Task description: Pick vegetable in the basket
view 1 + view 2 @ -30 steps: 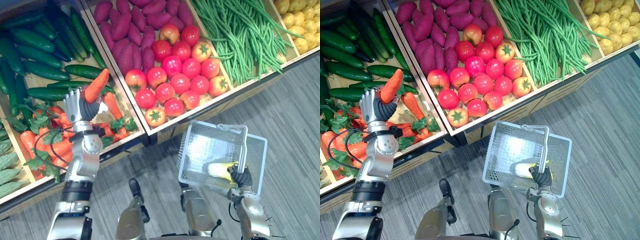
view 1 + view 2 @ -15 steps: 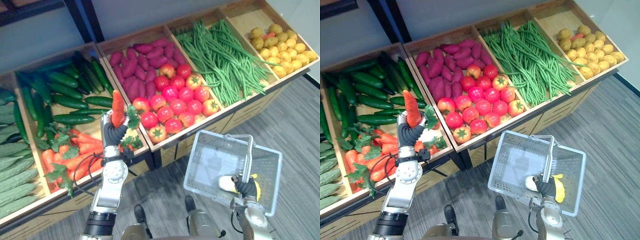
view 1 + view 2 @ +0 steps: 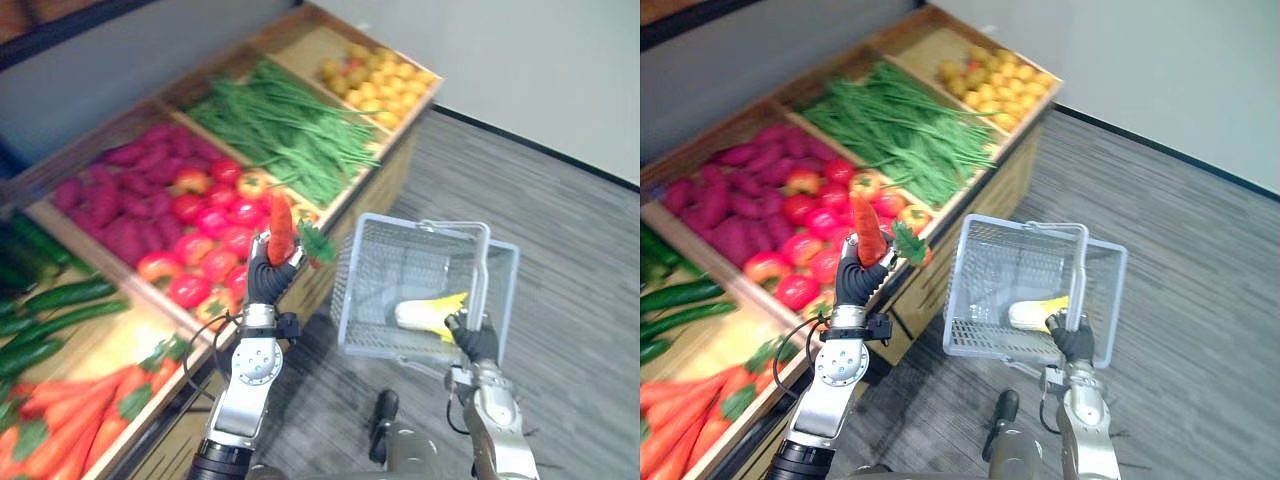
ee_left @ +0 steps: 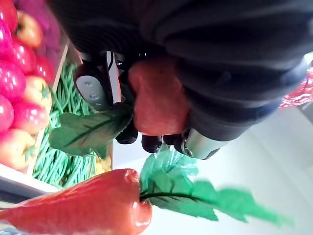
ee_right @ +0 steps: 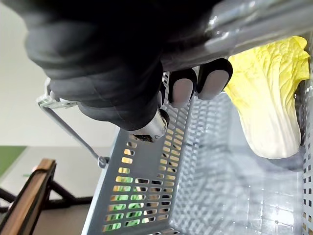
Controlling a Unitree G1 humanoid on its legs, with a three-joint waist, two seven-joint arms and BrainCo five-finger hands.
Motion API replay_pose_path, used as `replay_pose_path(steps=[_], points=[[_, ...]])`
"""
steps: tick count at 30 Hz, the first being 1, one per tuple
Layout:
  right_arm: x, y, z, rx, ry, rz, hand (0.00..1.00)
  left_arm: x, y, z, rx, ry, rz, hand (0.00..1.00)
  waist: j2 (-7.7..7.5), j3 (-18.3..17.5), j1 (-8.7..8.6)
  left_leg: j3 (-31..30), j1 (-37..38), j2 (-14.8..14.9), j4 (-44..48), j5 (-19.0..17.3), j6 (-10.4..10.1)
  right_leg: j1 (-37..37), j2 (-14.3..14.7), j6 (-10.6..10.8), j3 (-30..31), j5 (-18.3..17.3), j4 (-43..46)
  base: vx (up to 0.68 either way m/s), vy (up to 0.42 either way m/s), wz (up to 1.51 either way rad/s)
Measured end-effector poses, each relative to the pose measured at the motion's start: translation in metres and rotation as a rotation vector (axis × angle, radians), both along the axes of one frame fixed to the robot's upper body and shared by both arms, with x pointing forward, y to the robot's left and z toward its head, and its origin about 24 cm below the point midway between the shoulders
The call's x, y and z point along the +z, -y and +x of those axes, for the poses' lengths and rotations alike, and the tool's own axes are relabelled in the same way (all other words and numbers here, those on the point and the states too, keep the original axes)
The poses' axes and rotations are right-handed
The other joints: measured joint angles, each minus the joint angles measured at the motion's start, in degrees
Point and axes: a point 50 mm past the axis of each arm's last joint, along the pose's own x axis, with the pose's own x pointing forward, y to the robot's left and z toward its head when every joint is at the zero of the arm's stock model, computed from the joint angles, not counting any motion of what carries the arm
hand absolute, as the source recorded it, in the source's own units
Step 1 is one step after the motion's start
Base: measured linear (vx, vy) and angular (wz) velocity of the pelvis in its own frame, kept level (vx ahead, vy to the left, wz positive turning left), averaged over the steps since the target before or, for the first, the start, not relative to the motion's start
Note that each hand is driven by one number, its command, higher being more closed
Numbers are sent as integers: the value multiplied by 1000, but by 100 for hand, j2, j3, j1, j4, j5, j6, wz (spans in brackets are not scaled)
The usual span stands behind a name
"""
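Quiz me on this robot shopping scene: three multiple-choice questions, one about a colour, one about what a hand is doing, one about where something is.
1. The leafy vegetable lying in the basket is: A pale yellow; B purple; C dark green.
2. The right hand is: A open and empty; B shut on the basket's handle; C shut, holding nothing.
3. The carrot is: A in the basket; B in the right hand; C held up in the left hand.

Answers: 1 A, its leaves show pale yellow through the mesh. 2 B, its fingers wrap the handle. 3 C, its fingers curl round the carrot, beside the basket.
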Motion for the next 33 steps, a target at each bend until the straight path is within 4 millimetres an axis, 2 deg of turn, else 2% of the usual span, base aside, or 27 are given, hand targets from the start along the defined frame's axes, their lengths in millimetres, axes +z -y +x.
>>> replay_pose_path(steps=[2,3,4,5,6,7,8,9,10,11,12,13,14,15,16,20,27,33], points=[[0,3,0,21,-9,-18,100,-4,12,4,-38,-20,-9,100,83,-8,-110,52,85,259,440,10,14,16,170,6,208,-168,118,129,-44,-72],[0,4,0,31,-10,-25,100,-6,19,6,-62,-30,-6,100,83,-9,-181,-39,55,494,985,88,135,88,260,-14,323,-237,124,116,-3,-60],[0,4,0,35,-11,-22,100,-9,23,6,-77,-43,-3,100,79,-9,-179,-190,21,647,1448,248,379,173,326,-22,468,-275,77,155,4,-85],[0,2,0,42,-11,-5,100,-15,24,5,-82,-72,2,100,71,-5,-165,-693,-128,789,2117,557,832,368,404,-55,692,-303,-72,144,-9,-85],[0,-2,1,54,-8,9,100,-20,22,5,-78,-93,3,100,111,-23,-155,-1307,-373,770,2553,437,758,476,427,-94,843,-331,-195,119,21,-78],[1,-2,2,55,-3,13,100,-22,23,5,-77,-100,0,100,117,-25,-141,-1733,-587,645,2757,97,586,524,442,-114,933,-364,-273,117,57,-75],[4,-4,7,56,13,33,100,-24,21,4,-70,-110,2,100,146,-31,-119,-2459,-1008,263,2880,-465,650,611,492,-118,1230,-381,-390,204,134,-161],[8,-15,13,96,33,51,100,-34,6,2,-6,-148,-5,100,54,28,168,-3785,-1581,-725,2315,-999,873,822,564,-118,1938,-380,-536,222,153,-207],[10,-22,15,125,38,54,100,-38,-4,-1,44,-163,-7,100,90,22,224,-4310,-1773,-1082,1671,-944,795,857,610,-76,2215,-360,-528,206,202,-231],[13,-26,18,154,50,45,100,-41,-10,-2,78,-170,-9,100,324,-2,267,-4672,-1960,-1146,928,-204,703,882,837,104,2490,-310,-532,105,149,-160],[10,-28,18,155,41,53,100,-45,-14,-3,97,-183,-6,100,313,-5,325,-4596,-1852,-1127,1021,-255,681,910,883,176,2691,-289,-537,139,133,-131],[11,-36,17,182,45,75,100,-49,-22,-6,124,-203,7,100,232,-54,273,-4488,-1752,-1177,845,-265,690,998,850,338,2929,-106,-824,119,75,-80],[13,-39,17,192,53,83,100,-49,-23,-5,125,-199,9,100,190,-40,235,-4456,-1696,-1200,735,-286,721,1006,837,376,2981,-74,-920,142,151,-53],[13,-43,17,193,54,108,100,-48,-23,-4,124,-196,13,100,80,-27,195,-4392,-1592,-1275,533,-269,732,999,805,363,3094,45,-1053,76,138,-46],[12,-46,16,202,48,127,100,-49,-24,-5,126,-204,9,100,14,-17,209,-4230,-1478,-1296,395,-261,741,1011,797,385,3258,112,-1158,71,139,-63],[13,-67,11,292,38,199,100,-51,-23,-1,126,-221,13,100,-19,-15,159,-3786,-1248,-1343,74,-264,743,1044,792,420,3682,274,-1443,41,63,-57],[17,-81,5,354,45,271,100,-50,-5,18,60,-231,40,100,-59,-5,127,-3529,-1093,-1365,-127,-263,741,995,845,411,3926,354,-1572,13,26,-22],[17,-94,2,396,34,316,100,-72,9,16,-5,-335,86,100,-177,-19,59,-3407,-1076,-1385,-218,-261,739,899,862,426,4042,374,-1573,-31,8,-11]])
